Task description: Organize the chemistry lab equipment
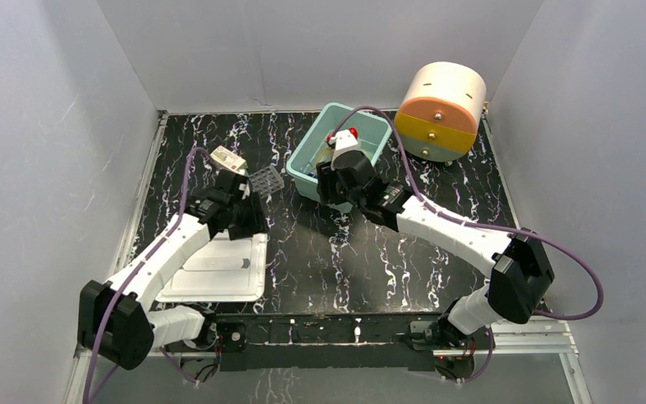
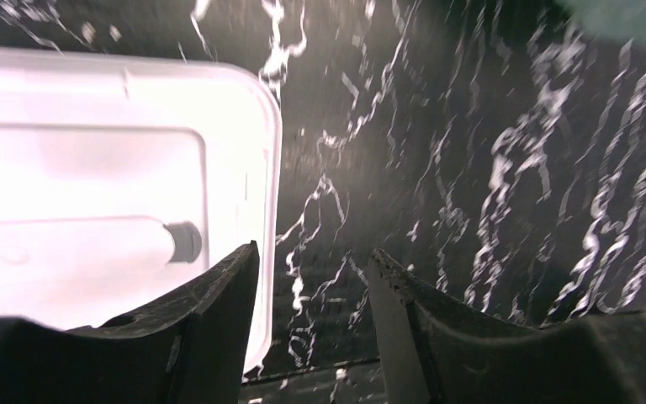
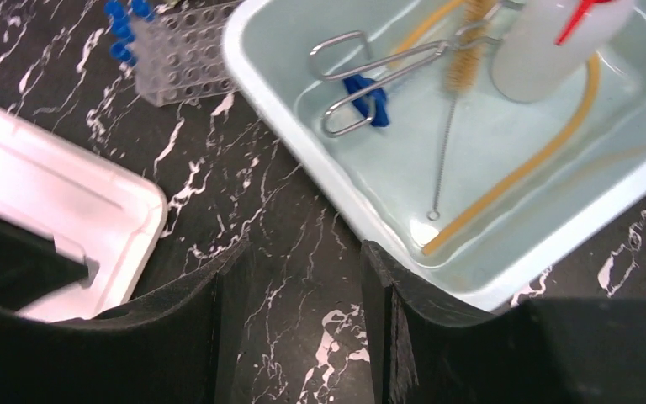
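My left gripper (image 2: 313,252) and right gripper (image 3: 304,252) both gape empty, and the grey tube rack (image 3: 187,52), outside the teal bin (image 3: 311,156) toward the table's far edge, lies nearer the left.

**Even light, wrist glare**

The top view is lit evenly from above; shadows are soft. In the left wrist view the lid (image 2: 92,168) is blown out white and the table (image 2: 488,168) is mostly sharp.

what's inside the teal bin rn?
Teal bin holds metal tongs over a small blue piece, a wire brush, tan rubber tubing, a red-nozzled wash bottle. Far corner: cropped at the wrist, visible from above.
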`<control>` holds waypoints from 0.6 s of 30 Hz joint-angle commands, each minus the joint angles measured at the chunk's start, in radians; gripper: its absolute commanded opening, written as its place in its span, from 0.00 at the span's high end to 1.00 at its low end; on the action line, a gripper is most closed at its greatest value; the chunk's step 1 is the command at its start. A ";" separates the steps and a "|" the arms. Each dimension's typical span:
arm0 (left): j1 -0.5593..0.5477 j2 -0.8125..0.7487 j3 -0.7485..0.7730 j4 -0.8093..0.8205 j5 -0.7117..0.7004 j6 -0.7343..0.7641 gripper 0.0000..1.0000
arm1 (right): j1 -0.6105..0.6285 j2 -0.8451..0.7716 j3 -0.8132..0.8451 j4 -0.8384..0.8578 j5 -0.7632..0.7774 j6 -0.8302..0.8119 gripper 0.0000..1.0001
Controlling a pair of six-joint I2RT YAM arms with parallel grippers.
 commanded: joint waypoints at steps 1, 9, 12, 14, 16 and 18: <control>-0.069 0.039 -0.034 -0.080 0.034 0.011 0.53 | -0.042 -0.045 0.060 -0.020 0.038 0.108 0.42; -0.118 0.135 -0.115 -0.019 0.048 0.016 0.72 | -0.047 -0.051 0.026 -0.015 0.028 0.177 0.42; -0.128 0.169 -0.121 0.006 0.032 0.016 0.73 | -0.048 -0.046 0.021 -0.021 0.028 0.191 0.42; -0.131 0.193 -0.121 0.020 0.021 0.022 0.73 | -0.047 -0.041 0.021 -0.028 0.027 0.200 0.42; -0.134 0.222 -0.119 0.030 0.018 0.034 0.71 | -0.048 -0.035 0.021 -0.034 0.025 0.212 0.42; -0.136 0.262 -0.110 0.031 0.019 0.045 0.71 | -0.047 -0.032 0.019 -0.041 0.021 0.219 0.43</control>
